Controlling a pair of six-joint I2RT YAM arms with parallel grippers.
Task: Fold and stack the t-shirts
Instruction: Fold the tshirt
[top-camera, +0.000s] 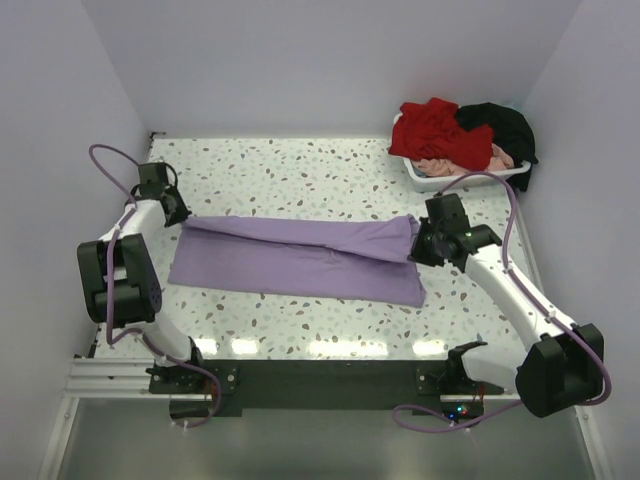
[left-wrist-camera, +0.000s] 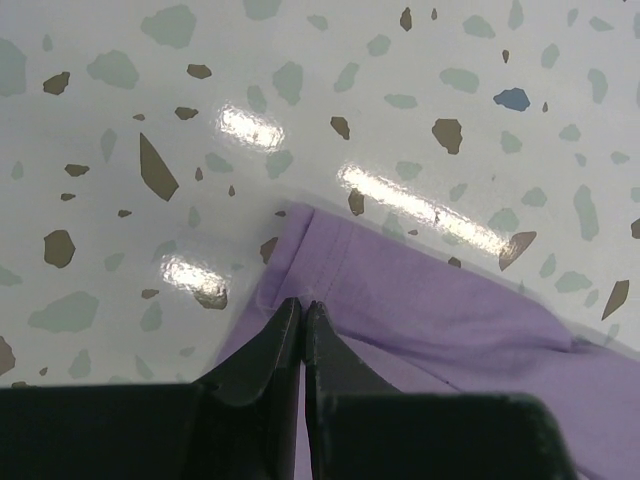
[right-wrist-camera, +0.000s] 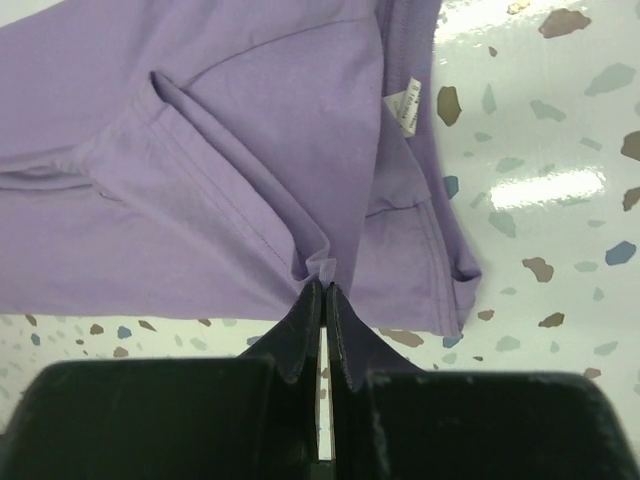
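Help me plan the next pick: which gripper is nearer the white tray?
Right. The right gripper pinches one end of the purple shirt just in front of the tray; the left gripper pinches the opposite end, far to the tray's left.

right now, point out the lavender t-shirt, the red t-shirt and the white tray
lavender t-shirt (top-camera: 300, 262): top view, middle of the cloth
red t-shirt (top-camera: 435, 135): top view, middle of its bunched cloth
white tray (top-camera: 416, 172): top view, front-left corner wall
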